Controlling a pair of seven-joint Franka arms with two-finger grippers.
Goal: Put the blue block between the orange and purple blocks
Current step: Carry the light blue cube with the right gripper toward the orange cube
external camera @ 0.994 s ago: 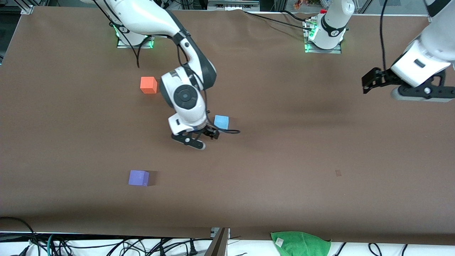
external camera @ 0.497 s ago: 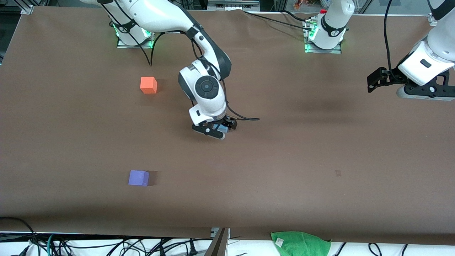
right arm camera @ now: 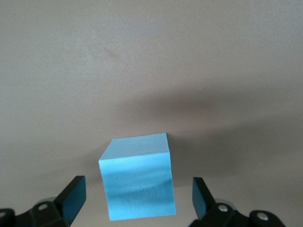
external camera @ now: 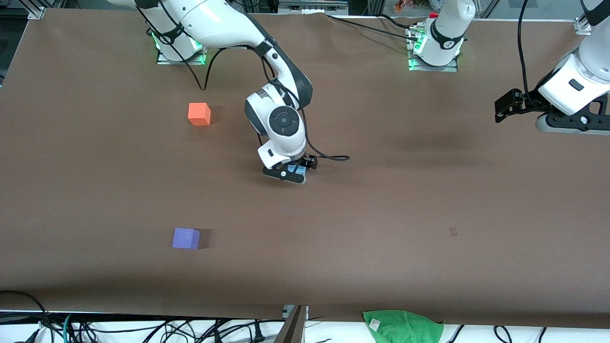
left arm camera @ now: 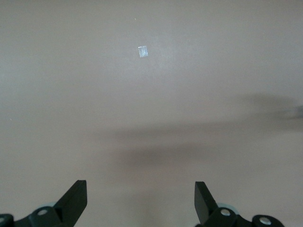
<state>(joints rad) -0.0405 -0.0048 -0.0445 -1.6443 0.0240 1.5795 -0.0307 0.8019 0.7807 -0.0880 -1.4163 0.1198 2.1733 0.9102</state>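
The right gripper (external camera: pixel 291 172) is hanging low over the middle of the table (external camera: pixel 381 200) with its fingers (right arm camera: pixel 71 197) spread wide on either side of the blue block (right arm camera: pixel 138 177), not touching it; the block is sitting on the table. The orange block (external camera: pixel 199 114) is lying toward the right arm's end, farther from the front camera, and the purple block (external camera: pixel 186 238) nearer to it. The left gripper (left arm camera: pixel 140 203) is waiting, open, over bare table at its own end.

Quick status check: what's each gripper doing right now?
Left gripper: open, empty, waiting above the table's left-arm end.
Right gripper: open, straddling the blue block, not gripping it.
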